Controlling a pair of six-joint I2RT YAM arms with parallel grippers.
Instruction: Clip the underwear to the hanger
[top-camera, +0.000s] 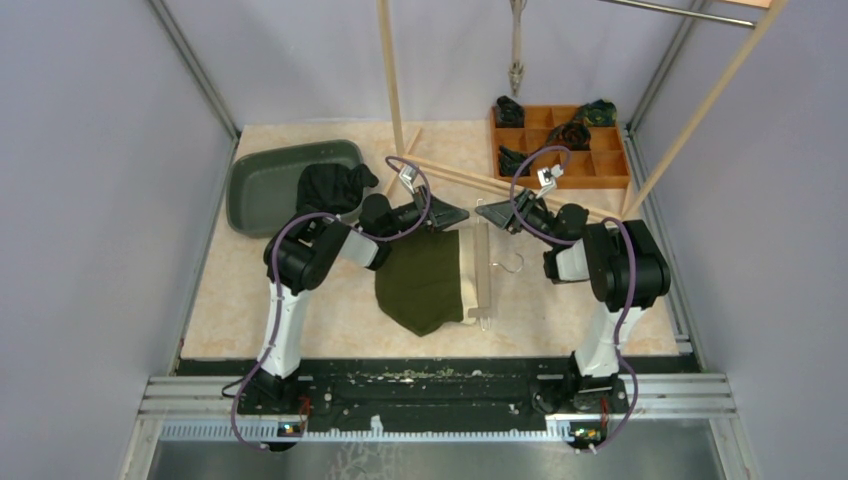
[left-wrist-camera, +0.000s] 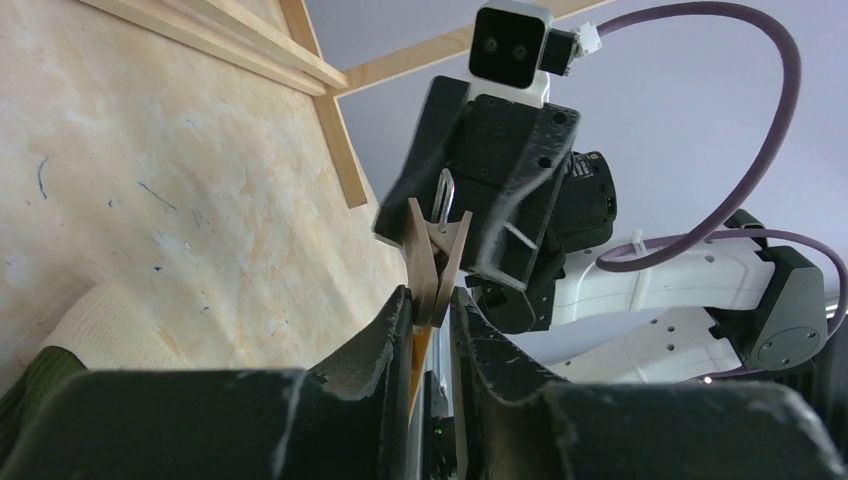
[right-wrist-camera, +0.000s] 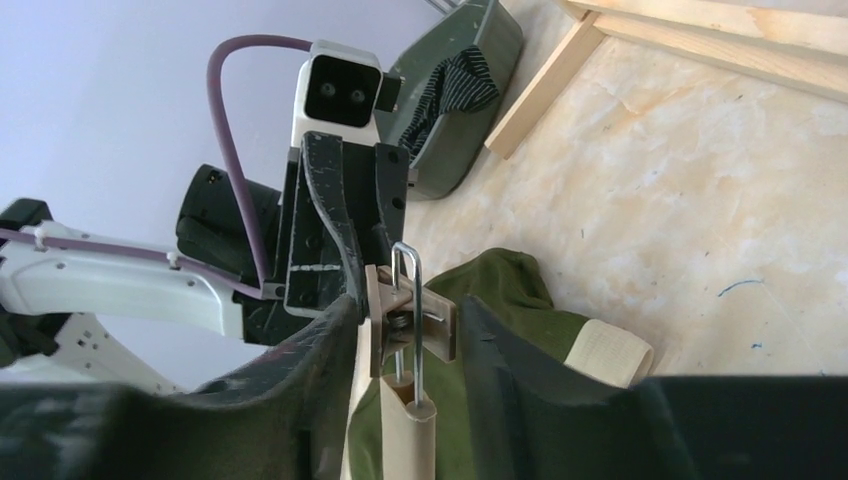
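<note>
- Left gripper (left-wrist-camera: 430, 308) is pinching, jaws narrow, on the thin end of the clip (left-wrist-camera: 436, 258).
- Right gripper (right-wrist-camera: 410, 322) is gripping the same clip from the opposite side, jaws narrow. Both fingers appear to be pressing its wooden plates beside the wire loop (right-wrist-camera: 405, 262).
- Hanger (top-camera: 484, 272) is tilted up off the table (top-camera: 300, 320), carrying the clip at its far end, with the hook (top-camera: 510, 263) pointing right.
- Underwear (top-camera: 420, 282) is lying flat just left of the hanger, with the waistband (top-camera: 466, 268) facing it. No cloth is sitting between the clip's plates.
- Risk, as a judgement: two grippers are crowding one small clip, so an off-centre squeeze could be twisting it out of grip or sliding it along the hanger.
- Risk, as a judgement: both grippers are occupied, so nothing is feeding the waistband in, and the clip could be snapping shut on nothing.
- Underwear is showing as olive-green knit with a cream ribbed waistband. It looks limp and slightly rumpled, and is likely to bunch when pushed.
</note>
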